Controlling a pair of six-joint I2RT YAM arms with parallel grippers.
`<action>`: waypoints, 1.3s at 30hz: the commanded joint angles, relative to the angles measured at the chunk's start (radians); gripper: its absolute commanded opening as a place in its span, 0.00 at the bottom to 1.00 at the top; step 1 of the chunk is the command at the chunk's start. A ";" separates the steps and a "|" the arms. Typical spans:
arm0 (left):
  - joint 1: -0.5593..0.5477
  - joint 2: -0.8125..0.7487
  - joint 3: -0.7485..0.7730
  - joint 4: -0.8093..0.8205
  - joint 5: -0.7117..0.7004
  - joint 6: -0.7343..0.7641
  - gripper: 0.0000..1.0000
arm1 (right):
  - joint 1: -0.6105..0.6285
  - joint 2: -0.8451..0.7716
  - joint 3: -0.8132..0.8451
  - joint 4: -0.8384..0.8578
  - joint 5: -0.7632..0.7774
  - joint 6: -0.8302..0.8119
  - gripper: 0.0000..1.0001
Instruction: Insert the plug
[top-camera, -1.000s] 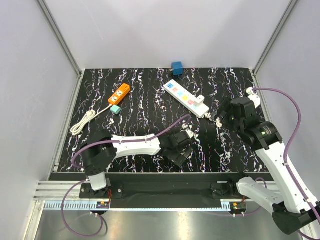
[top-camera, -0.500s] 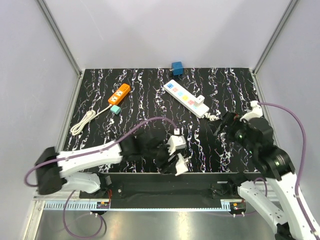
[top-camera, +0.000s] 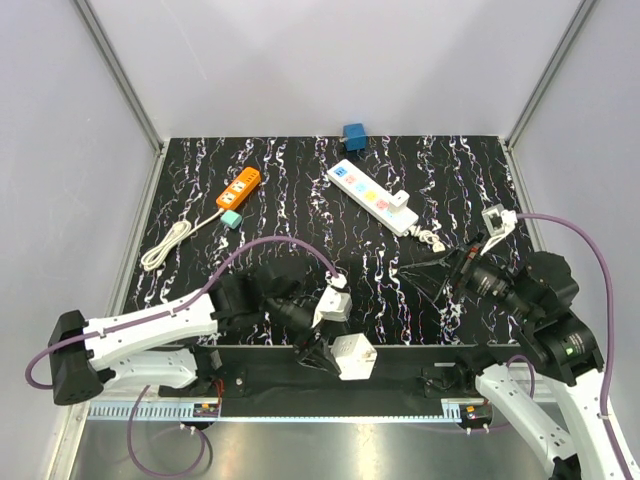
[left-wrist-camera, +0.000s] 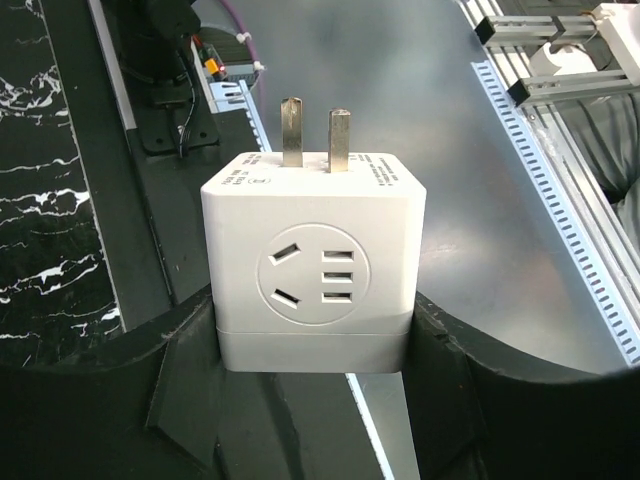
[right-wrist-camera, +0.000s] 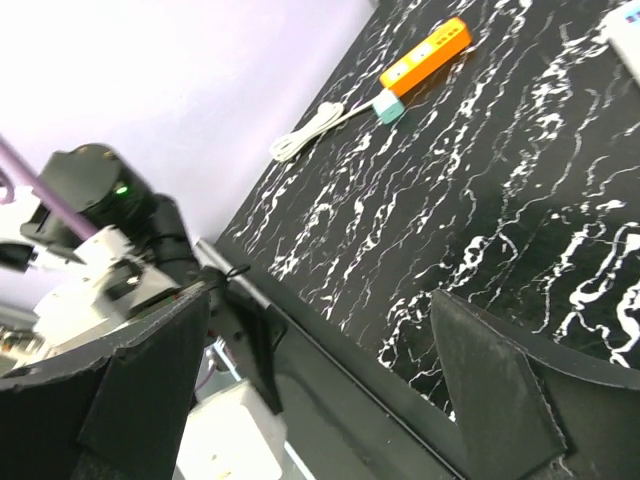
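Lettering on the plug adapter (left-wrist-camera: 313, 290) (left pincer (left-wrist-camera: 314, 348) grips it) is unreadable.

The middle of the table (top-camera: 300, 215) is bare: a wide lane between the orange strip (top-camera: 239, 188) at upper left and the white strip (top-camera: 372, 197) at upper centre. The cord (top-camera: 165, 245) and teal plug (top-camera: 231, 218) crowd the left edge; a blue cube (top-camera: 354, 135) sits at the far edge. The left arm (top-camera: 150, 325) lies across the lower left, with the left gripper (top-camera: 340, 352) and its adapter (top-camera: 354, 357) out past the near edge. The right gripper (top-camera: 428, 278), spread wide, blocks the lower right, near the white strip's lower end. The upper right corner is bare.
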 joint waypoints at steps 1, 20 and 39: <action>0.011 0.011 0.059 0.045 0.036 0.037 0.00 | -0.003 0.025 -0.007 0.063 -0.079 -0.013 0.97; 0.313 0.246 0.038 0.349 0.001 -0.252 0.00 | -0.003 0.113 -0.146 0.086 0.033 0.090 0.95; 0.342 0.029 0.166 0.209 0.478 0.052 0.00 | -0.003 0.088 -0.169 0.444 -0.617 0.393 0.89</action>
